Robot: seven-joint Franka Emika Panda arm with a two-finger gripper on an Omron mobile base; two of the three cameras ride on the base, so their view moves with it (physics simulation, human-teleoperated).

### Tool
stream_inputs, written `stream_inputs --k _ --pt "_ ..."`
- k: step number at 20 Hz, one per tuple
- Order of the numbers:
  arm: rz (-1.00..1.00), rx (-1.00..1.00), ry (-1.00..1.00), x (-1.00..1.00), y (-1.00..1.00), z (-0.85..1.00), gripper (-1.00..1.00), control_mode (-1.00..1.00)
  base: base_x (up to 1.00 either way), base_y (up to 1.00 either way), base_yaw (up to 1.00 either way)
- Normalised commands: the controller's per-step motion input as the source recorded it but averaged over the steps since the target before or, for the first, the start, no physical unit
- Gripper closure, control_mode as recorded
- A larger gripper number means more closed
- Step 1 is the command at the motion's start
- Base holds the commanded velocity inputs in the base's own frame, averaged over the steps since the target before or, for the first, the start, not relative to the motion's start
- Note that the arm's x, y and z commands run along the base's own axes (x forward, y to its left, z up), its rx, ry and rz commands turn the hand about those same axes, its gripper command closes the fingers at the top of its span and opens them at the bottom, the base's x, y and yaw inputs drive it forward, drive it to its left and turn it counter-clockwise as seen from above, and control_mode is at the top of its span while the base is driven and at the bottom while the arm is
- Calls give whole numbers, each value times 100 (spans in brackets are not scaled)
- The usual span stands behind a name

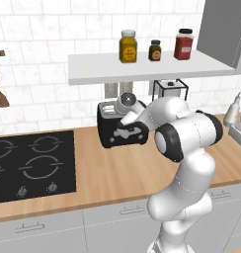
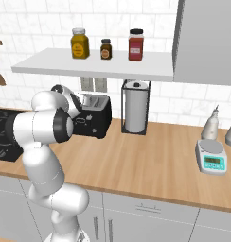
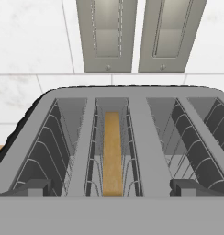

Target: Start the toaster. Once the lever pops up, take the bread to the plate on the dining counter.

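White wall tiles backed the wooden bench [image 1: 117,173]. Directly below the claw [image 3: 112,195], its fingers apart, sat the toaster [image 3: 132,98], bread [image 3: 112,151] in one slot. Pressing the lever looked next.

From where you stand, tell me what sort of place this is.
A home kitchen, by the look of it: a black hob set in a wood worktop, a toaster by the tiled wall, spice jars on a shelf.
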Motion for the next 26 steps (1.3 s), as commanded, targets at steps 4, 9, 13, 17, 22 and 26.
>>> stream_inputs --k 4,9,13,17,22,26 --pt "0 0 0 0 0 0 -100 -100 0 0 0" --pt "0 0 0 0 0 0 -100 -100 0 0 0" --pt "0 0 0 0 0 0 -100 -100 0 0 0" --pt "0 0 0 0 0 0 -100 -100 0 0 0" --pt "0 0 0 0 0 0 -100 -100 0 0 0" --pt "0 0 0 0 0 0 -100 -100 0 0 0"
